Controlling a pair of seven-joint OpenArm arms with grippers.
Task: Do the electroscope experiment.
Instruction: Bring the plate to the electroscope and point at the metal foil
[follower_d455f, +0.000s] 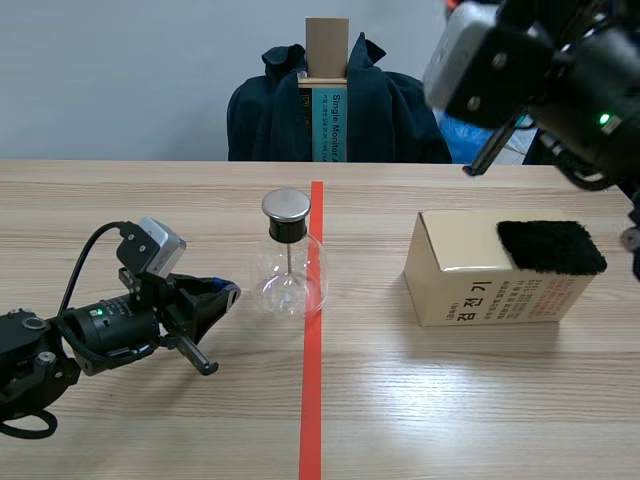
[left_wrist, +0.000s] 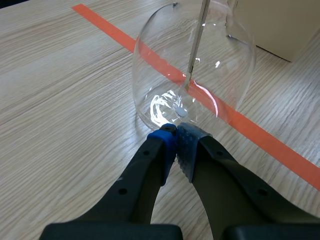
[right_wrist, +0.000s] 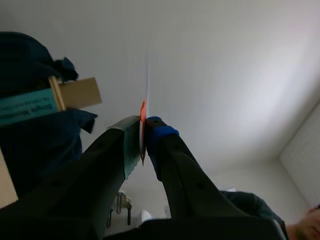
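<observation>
Scene view. Electroscope flask (follower_d455f: 290, 268) stands mid-frame on the red tape line, with its metal cap (follower_d455f: 286, 205) on top. My left gripper (follower_d455f: 230, 293) lies low at centre-left, tips just beside the glass. My right arm is raised at upper right, well apart from the flask. A black fur pad (follower_d455f: 551, 246) lies on the cardboard box (follower_d455f: 470, 285) at right.

Left wrist view. My jaws are closed on nothing and the pads (left_wrist: 187, 145) meet. The flask wall is directly ahead, touching or nearly so; I cannot tell which. The inner rod (left_wrist: 195, 50) hangs down inside.

Right wrist view. My right gripper (right_wrist: 144, 132) is clamped on the red handle of a white paddle, seen edge-on, that stands up past the tips. No flask is in sight.

Judgement: the step is bringing the paddle to the cap. The next move is a controlled descent toward mid-frame, stopping at the cap. The left gripper stays beside the glass.
</observation>
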